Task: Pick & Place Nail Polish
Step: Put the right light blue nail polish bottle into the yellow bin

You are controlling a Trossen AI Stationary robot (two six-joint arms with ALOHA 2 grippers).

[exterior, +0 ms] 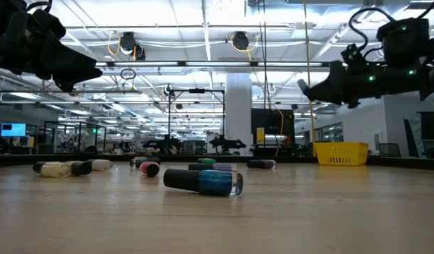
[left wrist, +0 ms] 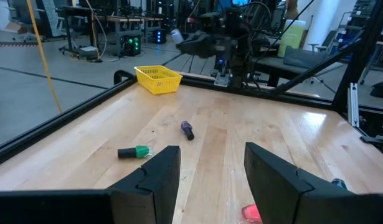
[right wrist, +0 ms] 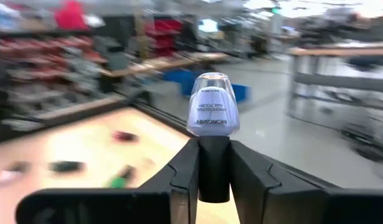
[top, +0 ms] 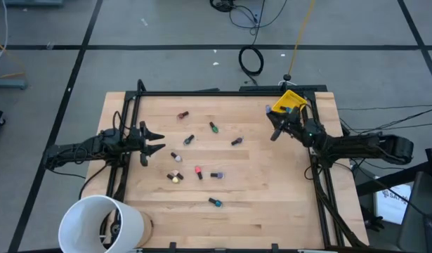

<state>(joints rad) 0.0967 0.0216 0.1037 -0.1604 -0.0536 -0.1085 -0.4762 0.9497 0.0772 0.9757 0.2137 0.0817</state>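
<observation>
Right wrist view gives us the prize: a pale lilac nail polish bottle (right wrist: 213, 113) pinched by its dark cap between the two fingers (right wrist: 185, 180) of the right end effector (right wrist: 214, 177), body pointing away from the wrist. From above, that right end effector (top: 277, 128) hangs over the bench, just beside the yellow bin (top: 286, 101) at the far right corner. The other bottles (top: 199, 172) lie scattered on their sides across the middle of the wooden bench (top: 272, 197), a teal one (exterior: 204, 181) nearest the low camera. Over at the left edge, the left end effector (top: 154, 140) hovers with fingers spread, gripping nothing. A white bucket (top: 101, 225) sits at the near left corner.
</observation>
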